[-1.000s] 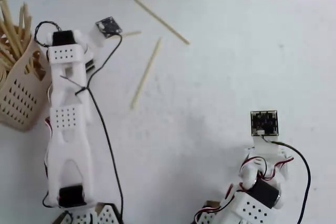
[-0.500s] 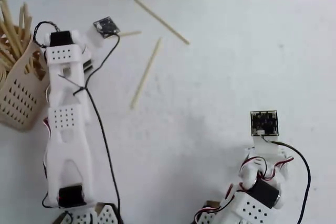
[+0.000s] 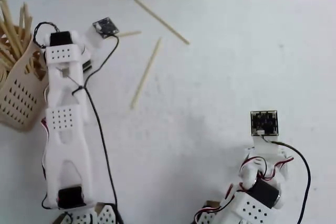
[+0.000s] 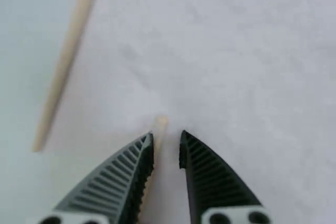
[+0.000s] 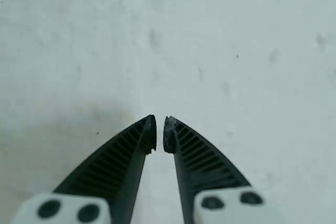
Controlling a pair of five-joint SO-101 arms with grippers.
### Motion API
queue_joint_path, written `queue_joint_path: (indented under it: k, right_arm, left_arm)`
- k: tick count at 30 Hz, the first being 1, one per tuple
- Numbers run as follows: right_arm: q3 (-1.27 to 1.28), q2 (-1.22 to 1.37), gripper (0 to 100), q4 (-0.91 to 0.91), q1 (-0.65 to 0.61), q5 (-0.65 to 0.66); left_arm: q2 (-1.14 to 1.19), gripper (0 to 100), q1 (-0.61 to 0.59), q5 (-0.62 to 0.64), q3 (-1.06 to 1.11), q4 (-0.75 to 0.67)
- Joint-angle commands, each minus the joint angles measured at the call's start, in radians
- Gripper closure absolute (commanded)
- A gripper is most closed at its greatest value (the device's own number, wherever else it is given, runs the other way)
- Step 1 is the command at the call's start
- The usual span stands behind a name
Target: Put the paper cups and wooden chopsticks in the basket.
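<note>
The left gripper [image 4: 166, 136] stands slightly parted, and a wooden chopstick [image 4: 160, 124] lies lengthwise between its jaws, hugging one finger with its tip poking just ahead. A second chopstick [image 4: 65, 61] lies farther out. The basket [image 3: 18, 98] sits beside this arm. The right gripper [image 5: 159, 132], pressed together, is well apart.

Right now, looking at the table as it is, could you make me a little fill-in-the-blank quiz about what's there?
1. The basket stands beside the ___ arm.
2. Outside the basket, ___ chopsticks lie on the table.
3. The open left gripper straddles the end of a ___.
4. The right gripper holds ___.
Missing words: left; three; chopstick; nothing.
</note>
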Motion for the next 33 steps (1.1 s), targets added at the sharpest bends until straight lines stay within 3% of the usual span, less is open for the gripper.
queue_joint_path:
  k: [1,11,19,24,33]
  right_arm:
    - [0.009,-0.001,95.4,0.005,0.01,-0.002]
    - [0.009,-0.001,95.4,0.005,0.01,-0.002]
    - [0.009,-0.001,95.4,0.005,0.01,-0.002]
    - [0.009,-0.001,95.4,0.005,0.01,-0.002]
    - [0.009,-0.001,95.4,0.005,0.01,-0.002]
  left_arm:
    - [0.018,92,-0.007,-0.002,0.064,-0.049]
    - [0.005,94,0.008,-0.002,0.061,-0.052]
    - [-0.005,97,0.119,0.064,-0.147,0.031]
    - [-0.008,97,0.188,0.077,-0.172,0.068]
    - [-0.012,97,0.208,0.126,-0.224,0.069]
